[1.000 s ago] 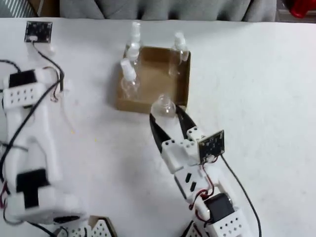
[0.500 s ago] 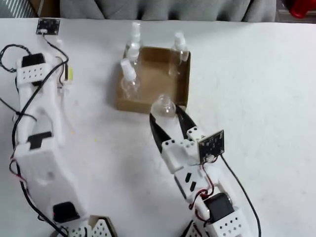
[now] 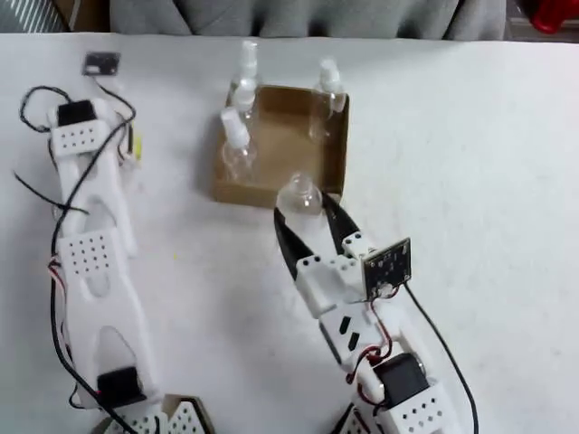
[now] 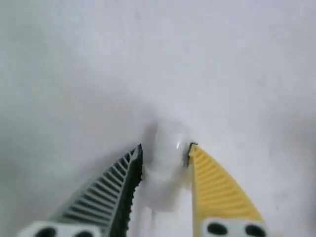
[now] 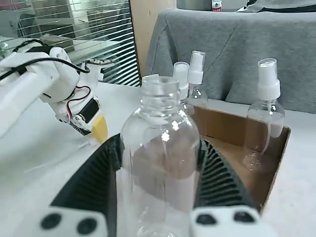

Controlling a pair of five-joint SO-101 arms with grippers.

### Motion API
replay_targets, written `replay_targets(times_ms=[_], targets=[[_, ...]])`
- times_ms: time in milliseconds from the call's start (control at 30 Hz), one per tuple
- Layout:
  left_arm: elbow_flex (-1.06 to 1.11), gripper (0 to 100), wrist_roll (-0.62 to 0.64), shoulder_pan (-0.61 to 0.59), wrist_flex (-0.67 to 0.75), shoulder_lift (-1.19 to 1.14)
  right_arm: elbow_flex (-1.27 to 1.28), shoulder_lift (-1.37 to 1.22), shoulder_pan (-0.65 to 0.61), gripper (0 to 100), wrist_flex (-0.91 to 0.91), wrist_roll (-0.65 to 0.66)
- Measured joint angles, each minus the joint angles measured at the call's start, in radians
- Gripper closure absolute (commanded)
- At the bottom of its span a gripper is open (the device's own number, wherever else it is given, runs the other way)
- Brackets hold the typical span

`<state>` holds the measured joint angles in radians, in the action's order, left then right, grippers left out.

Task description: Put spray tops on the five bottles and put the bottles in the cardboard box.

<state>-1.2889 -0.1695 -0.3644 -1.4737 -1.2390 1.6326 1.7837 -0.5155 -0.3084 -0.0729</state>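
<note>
My right gripper [image 3: 301, 206] is shut on a clear bottle [image 3: 298, 192] with no top, held upright just in front of the cardboard box [image 3: 280, 149]. In the right wrist view the bottle's [image 5: 160, 143] open neck stands between the black fingers [image 5: 98, 173]. Four bottles with spray tops stand at the box: two [image 3: 235, 145] by its left wall, one [image 3: 242, 81] at the back left corner, one [image 3: 327, 90] at the back right. At the far left, my left gripper [image 4: 165, 147] has its fingertips against both sides of a white spray top [image 4: 167, 136] lying on the table.
The left arm [image 3: 90, 262] stretches along the table's left side with loose cables [image 3: 36, 99]. The right arm's base [image 3: 398, 389] is at the front. Grey fabric [image 5: 237, 44] hangs behind the table. White table [image 3: 470, 154] lies bare to the right of the box.
The left arm has unfolded and stretched toward the back of the table, bringing its gripper down around the spray top. The right arm and its bottle have not moved.
</note>
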Motion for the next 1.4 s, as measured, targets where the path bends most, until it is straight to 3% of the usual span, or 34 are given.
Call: replay_targets(times_ms=[300, 400, 500, 967, 1100, 1400], targets=[[-0.336, 84, 0.005, 0.002, -0.206, -0.186, 0.0, 0.002, 0.002, 98.4, 0.0, 0.0], [-0.342, 87, 0.005, 0.002, -0.256, -0.186, 0.0, 0.002, 0.0, 98.4, 0.0, 0.0], [-0.342, 99, 0.005, 0.0, -0.27, -0.184, 0.0, 0.002, 0.002, 98.4, 0.0, 0.0], [-0.341, 98, -0.002, -0.028, -0.305, -0.06, 0.0, 0.003, 0.002, 98.4, 0.0, 0.0], [-0.238, 98, -0.002, -0.051, -0.305, 0.072, 0.0, 0.003, 0.0, 98.4, 0.0, 0.0], [0.221, 98, -0.002, -0.06, -0.305, 0.485, 0.0, 0.003, 0.0, 98.4, 0.0, 0.0]])
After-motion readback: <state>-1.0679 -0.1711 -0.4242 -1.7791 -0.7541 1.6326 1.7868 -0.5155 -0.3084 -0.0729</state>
